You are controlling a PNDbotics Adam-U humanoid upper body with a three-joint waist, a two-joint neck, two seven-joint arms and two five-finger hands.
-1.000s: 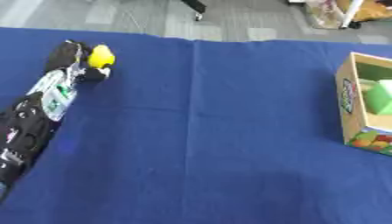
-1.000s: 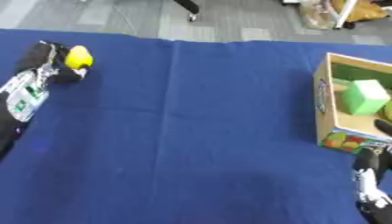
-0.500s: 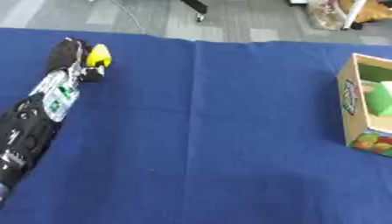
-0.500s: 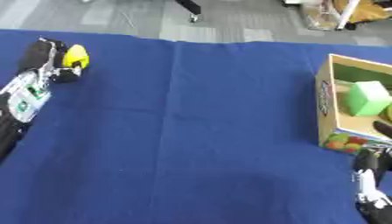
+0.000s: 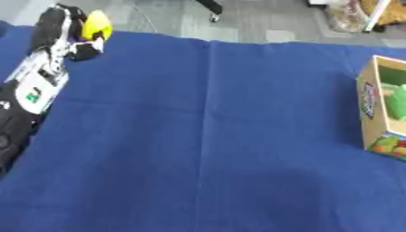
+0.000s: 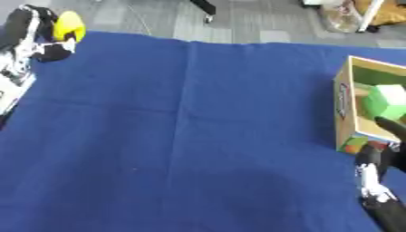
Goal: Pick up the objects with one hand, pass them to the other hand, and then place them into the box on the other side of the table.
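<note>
One left hand [image 5: 67, 27], fingers curled round yellow object [image 5: 97, 26]; box [image 6: 355, 111] print unreadable.

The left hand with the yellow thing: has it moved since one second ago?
Yes. The left hand, holding the yellow thing, moved mostly upward; the box stayed put.

The left hand [image 6: 36, 34] reached in from the upper left corner, near the far edge of the blue-covered desk [image 6: 198, 136], its fingers curled round a yellow object [image 6: 69, 26]. A cardboard box [image 6: 349, 113] stood at the right side, open on top, with a green block [image 6: 387, 100] inside. The right hand [image 6: 379, 158] showed at the lower right corner, just beside the box, fingers up and relaxed, holding nothing.
</note>
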